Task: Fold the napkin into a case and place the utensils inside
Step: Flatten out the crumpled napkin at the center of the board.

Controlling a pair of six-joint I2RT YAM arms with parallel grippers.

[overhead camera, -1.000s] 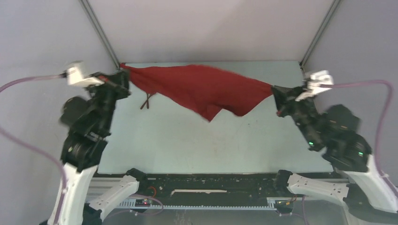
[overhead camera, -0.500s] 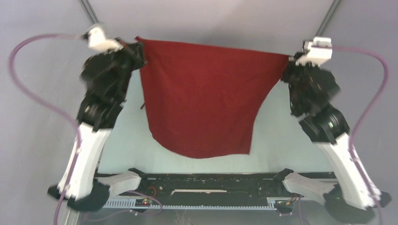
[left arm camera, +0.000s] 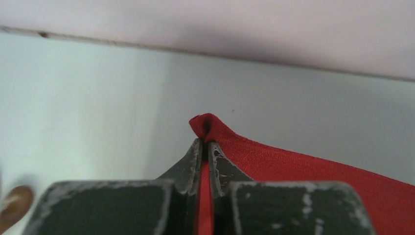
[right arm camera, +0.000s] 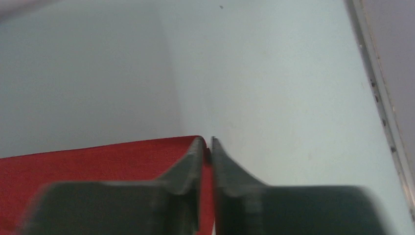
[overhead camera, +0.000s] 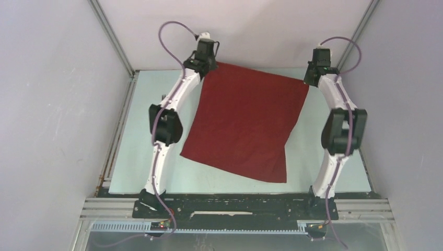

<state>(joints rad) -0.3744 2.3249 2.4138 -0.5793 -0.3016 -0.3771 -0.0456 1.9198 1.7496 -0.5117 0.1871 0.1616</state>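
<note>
Over the table (overhead camera: pixel 141 162), unfolded red napkin (overhead camera: pixel 245 120)

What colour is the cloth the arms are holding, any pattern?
The napkin is plain dark red, no pattern; clearest in the top external view.

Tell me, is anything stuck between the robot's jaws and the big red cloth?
Nothing visible is in the way. The left jaws and the right jaws are each shut directly on a far corner of the dark red rectangular cloth napkin.
</note>
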